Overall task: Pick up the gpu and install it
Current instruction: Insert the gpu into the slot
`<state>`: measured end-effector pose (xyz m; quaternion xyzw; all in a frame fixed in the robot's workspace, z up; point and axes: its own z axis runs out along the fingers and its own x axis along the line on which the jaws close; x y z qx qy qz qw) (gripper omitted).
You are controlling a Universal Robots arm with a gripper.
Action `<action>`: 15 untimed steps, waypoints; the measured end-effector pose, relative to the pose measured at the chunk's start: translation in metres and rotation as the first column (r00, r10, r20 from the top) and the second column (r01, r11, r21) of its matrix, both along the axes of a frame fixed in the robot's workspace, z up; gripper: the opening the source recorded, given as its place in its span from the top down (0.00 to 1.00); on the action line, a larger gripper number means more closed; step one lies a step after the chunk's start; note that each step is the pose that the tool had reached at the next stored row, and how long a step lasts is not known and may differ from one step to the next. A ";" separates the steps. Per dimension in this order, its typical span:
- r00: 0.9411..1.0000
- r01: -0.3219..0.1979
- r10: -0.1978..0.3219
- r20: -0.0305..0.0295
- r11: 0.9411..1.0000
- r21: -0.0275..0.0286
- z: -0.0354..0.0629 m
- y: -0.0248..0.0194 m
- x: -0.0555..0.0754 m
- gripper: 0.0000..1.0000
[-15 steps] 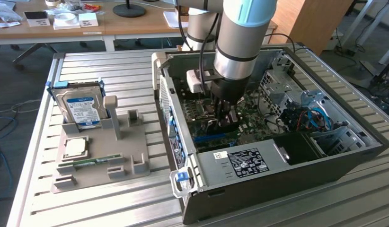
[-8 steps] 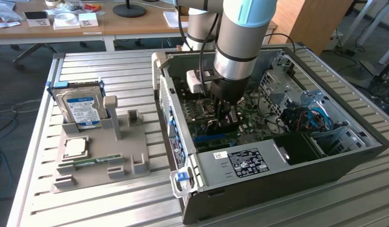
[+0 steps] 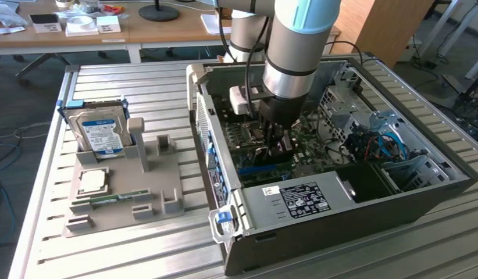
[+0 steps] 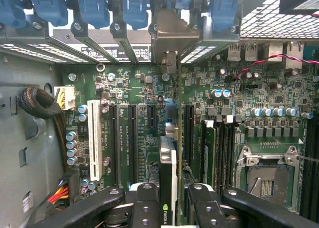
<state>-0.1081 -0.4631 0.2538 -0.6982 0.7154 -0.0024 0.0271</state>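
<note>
The gpu is held on edge inside the computer case, clamped at its top edge between the two fingers of the gripper, which is closed part-way onto the thin card and carries nothing else. The card hangs above the motherboard, roughly at the middle of the board, between the long expansion slots and the memory slots; whether its lower edge touches a slot cannot be told. Its long axis runs parallel to the slots, from under the gripper toward the rear edge of the board. A grey end bracket, apparently the card's own, is seen there among the blue clips on the case's rear wall. The card's faces stand upright, square to the board. The step in hand is judged to be seating the card, and it would be done well if the card were kept parallel to its slot along the whole length. The bracket's tongue should also be lined up with the rear opening, and pressure should be applied straight down rather than at a tilt, so that neither end binds. On the bench beside the case, a hard drive stands in a grey holder near the far edge at the exterior view's left.
</note>
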 end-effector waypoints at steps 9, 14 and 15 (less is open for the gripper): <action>1.000 0.000 0.000 0.000 1.000 0.000 -0.0028 0.0000 0.000 0.73; 1.000 0.000 0.000 0.000 1.000 0.000 -0.0028 0.0000 0.000 0.73; 1.000 0.000 0.000 0.000 1.000 0.000 -0.0028 0.0000 0.000 0.73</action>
